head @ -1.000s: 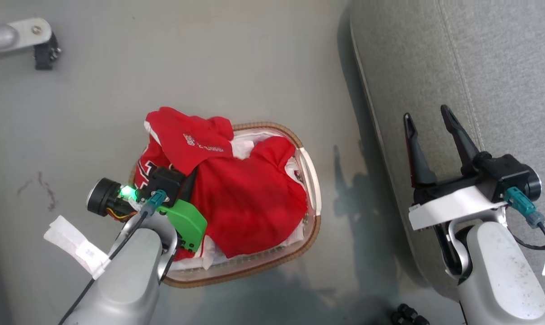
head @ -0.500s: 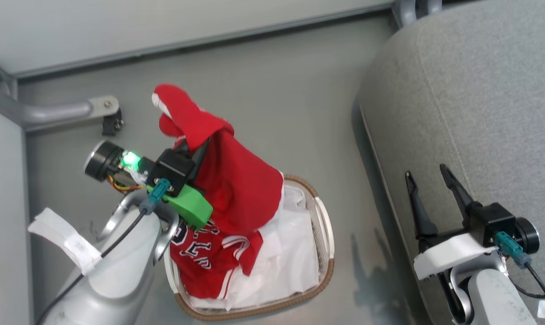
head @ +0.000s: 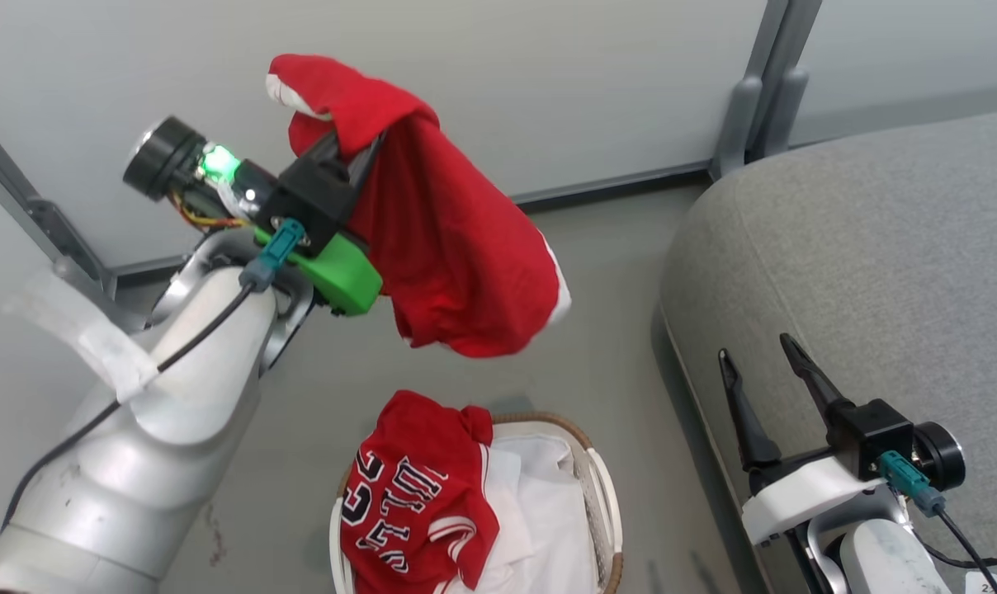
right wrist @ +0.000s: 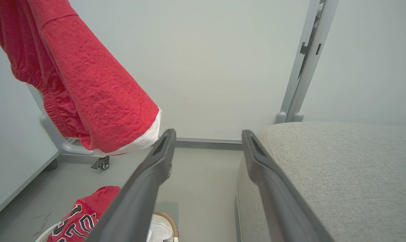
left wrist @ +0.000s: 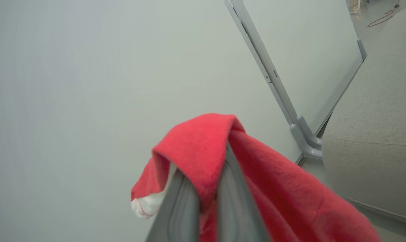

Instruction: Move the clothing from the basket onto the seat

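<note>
Between the jaws of the left gripper [head: 356, 150], pinched tight: a fold of one red jersey [head: 457, 247]. The cloth drapes over both fingertips and hangs down and to the right of them, white hem lowest. It touches nothing else and hangs in front of the pale wall [head: 548, 82].

Well below those jaws, the basket [head: 604, 487] sits on the floor [head: 597, 363]. It holds a second red jersey [head: 416, 503], lettering up, slumped over the left rim on the white liner [head: 540, 511].

Right gripper [head: 754, 348]: jaws spread wide and empty, hovering at the rounded edge of the grey seat [head: 878, 247], which stretches away to the right of its fingers.
</note>
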You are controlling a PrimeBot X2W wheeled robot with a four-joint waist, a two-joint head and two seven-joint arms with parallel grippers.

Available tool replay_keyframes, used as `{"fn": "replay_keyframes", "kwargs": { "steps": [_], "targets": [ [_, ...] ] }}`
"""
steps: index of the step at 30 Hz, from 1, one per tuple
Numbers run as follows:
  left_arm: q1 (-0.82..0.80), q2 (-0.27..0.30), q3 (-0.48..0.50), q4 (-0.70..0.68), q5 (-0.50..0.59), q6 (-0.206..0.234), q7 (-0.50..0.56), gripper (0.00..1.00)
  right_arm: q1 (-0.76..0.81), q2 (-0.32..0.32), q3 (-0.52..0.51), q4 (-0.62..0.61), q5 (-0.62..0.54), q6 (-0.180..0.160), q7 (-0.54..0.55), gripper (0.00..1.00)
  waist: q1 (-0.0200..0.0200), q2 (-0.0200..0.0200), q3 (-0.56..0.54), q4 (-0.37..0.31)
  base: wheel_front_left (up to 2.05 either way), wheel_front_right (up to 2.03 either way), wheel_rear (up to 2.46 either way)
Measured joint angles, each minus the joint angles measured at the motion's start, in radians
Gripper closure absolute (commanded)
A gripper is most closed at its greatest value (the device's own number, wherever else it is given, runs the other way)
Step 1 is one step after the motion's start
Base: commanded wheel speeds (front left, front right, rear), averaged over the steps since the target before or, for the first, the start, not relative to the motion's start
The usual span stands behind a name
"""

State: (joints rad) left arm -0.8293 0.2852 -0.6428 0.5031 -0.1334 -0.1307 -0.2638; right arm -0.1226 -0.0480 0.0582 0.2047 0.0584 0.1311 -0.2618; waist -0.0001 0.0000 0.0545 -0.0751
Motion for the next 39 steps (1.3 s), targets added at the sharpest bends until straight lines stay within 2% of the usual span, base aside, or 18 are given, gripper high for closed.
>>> {"fn": "replay_keyframes", "kwargs": {
  "steps": [8,17,23,31,39],
  "targets": [
    [-0.129,-0.039,-0.070,0.054,-0.047,0.000,0.006,1.00,-0.013,0.000,0.059,-0.012,0.001,0.000,0.000,0.00,0.0000,0.0000,-0.057,-0.009,0.00,0.00,0.00],
    [-0.195,-0.085,-0.118,0.082,-0.076,0.000,0.013,1.00,-0.088,0.000,0.224,-0.069,0.056,0.000,0.000,0.00,0.0000,0.0000,-0.070,0.007,0.00,0.00,0.00],
    [-0.221,-0.113,-0.137,0.102,-0.086,0.000,0.016,1.00,-0.180,0.000,0.304,-0.049,0.075,0.000,0.000,0.00,0.0000,0.0000,-0.063,0.020,0.00,0.00,0.00],
    [-0.256,-0.173,-0.161,0.136,-0.095,0.001,0.016,1.00,-0.309,0.000,0.307,0.063,0.078,0.000,0.000,0.00,0.0000,0.0000,-0.048,0.044,0.00,0.00,0.00],
    [-0.271,-0.209,-0.199,0.135,-0.115,0.000,0.015,1.00,-0.369,0.000,0.232,0.150,-0.045,0.000,0.000,0.00,0.0001,0.0000,-0.040,0.079,0.00,0.00,0.00]
  ]
}}
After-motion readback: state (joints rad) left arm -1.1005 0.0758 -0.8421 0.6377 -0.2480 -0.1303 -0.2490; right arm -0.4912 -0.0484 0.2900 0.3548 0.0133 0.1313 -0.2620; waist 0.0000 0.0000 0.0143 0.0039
